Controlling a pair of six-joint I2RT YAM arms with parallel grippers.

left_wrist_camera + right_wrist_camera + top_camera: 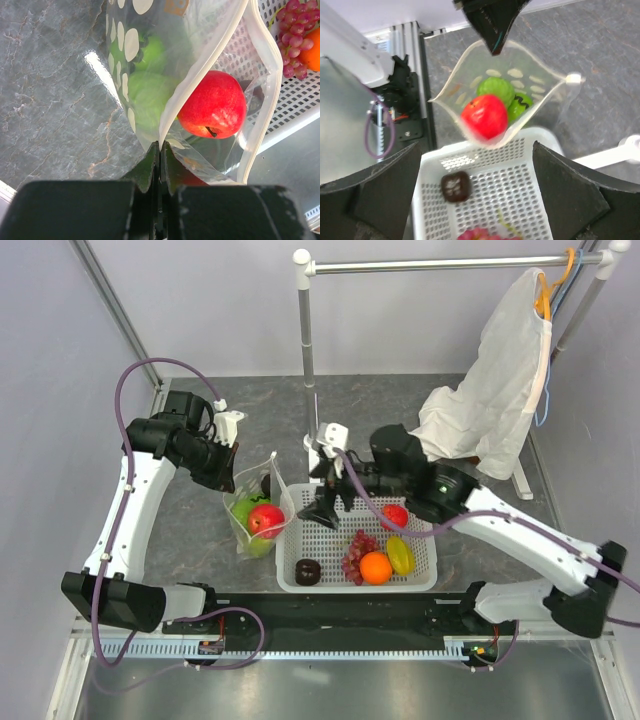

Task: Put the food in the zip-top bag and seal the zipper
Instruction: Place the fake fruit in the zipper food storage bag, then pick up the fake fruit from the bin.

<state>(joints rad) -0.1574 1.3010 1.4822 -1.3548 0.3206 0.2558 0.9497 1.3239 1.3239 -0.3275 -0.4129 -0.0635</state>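
Zip-top bag [248,502]: sits just left of centre in the top view, touching the left end of the white basket [430,570], mouth held open and facing up.
Contents: red apple [266,519] on top, green fruits [495,90] under and behind it.
Zipper [202,72]: unsealed; the whitish strip runs diagonally from upper right to centre in the left wrist view.
Left gripper [159,150]: jaws pinched tight on the bag's rim. Treat this arm as occupied.
Right gripper [322,510]: jaws spread wide, nothing between them, above the basket's left end beside the bag mouth.
Food outside the bag: brown piece [308,571], grapes [358,552], orange [376,568], yellow fruit [401,555] and a red piece [396,515], all in the basket.
Key relation: in the right wrist view the bag mouth lies ahead of the jaws at upper centre, its long axis running left to right. The brown piece lies below it, left of centre.
Nearer arm: right, for every basket piece.
Judgement: filling is partway. You likely want the brown piece next, then carry it up-frame over the mouth.
Risk: floppy film may fold if the apple shifts.
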